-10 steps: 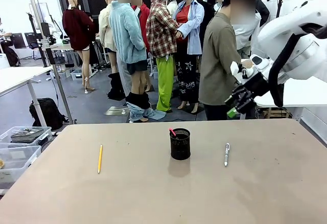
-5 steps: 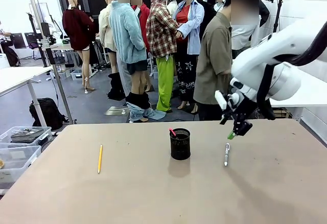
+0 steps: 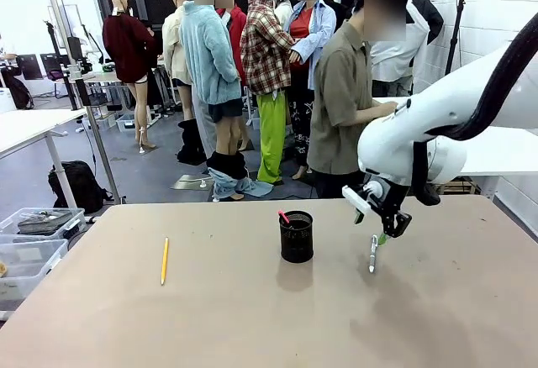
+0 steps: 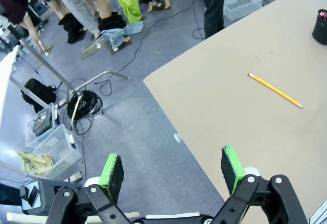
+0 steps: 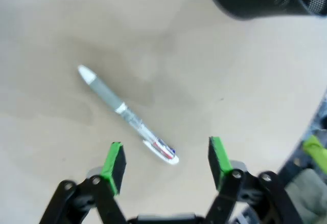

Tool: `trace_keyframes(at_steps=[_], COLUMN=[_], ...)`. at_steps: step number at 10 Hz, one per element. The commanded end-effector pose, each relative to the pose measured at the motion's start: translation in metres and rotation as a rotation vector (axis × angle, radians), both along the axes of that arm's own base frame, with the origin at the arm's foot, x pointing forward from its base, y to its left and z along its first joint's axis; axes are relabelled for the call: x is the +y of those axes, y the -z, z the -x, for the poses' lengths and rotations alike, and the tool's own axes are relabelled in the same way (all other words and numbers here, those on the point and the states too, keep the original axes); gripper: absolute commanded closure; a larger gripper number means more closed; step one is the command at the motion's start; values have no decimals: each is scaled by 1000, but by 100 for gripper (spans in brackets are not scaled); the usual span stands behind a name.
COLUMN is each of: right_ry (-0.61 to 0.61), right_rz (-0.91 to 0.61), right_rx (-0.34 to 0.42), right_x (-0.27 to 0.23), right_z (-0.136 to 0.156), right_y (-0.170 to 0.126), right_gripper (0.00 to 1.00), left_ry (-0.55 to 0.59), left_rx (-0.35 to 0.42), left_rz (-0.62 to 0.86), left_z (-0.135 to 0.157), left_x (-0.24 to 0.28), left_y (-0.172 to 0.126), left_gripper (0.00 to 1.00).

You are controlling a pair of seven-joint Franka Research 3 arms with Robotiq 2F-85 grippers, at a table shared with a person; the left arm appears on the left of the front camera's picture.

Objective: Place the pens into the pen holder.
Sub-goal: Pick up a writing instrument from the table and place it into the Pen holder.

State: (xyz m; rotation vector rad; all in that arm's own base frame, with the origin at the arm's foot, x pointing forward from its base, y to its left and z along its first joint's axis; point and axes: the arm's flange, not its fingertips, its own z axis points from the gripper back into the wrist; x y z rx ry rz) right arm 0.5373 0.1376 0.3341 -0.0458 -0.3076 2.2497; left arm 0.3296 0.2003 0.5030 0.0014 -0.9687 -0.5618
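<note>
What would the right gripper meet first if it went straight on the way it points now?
Probably the silver-white pen: the right gripper, open, points down at the table and one end of the pen lies between its fingers. Depth is unclear, so it might touch bare table beside it.

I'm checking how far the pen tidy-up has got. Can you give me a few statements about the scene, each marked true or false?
1. The right gripper is open just above the silver-white pen, which lies on the table. True.
2. A pink-tipped pen stands in the pen holder. True.
3. The yellow pencil stands in the pen holder. False: it lies flat on the table, well to the holder's left in the front view.
4. The left gripper is shut on a pen. False: its jaws are open and hold nothing.
</note>
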Motion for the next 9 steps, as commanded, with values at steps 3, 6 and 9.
trace_keyframes(at_steps=[3,6,9], right_ry=[-164,-288,-288], right_rz=[147,149,232], right_rx=[-19,59,78], right_x=[9,11,29], right_z=[-10,-7,-6], right_y=[19,19,29], right_gripper=[19,19,19], left_ry=[-6,-6,-6], left_rx=[-7,-7,-7], left_rz=[-4,-4,-4], left_z=[-2,-2,-2], left_x=[2,2,2], left_y=[1,1,1], left_gripper=[0,0,0])
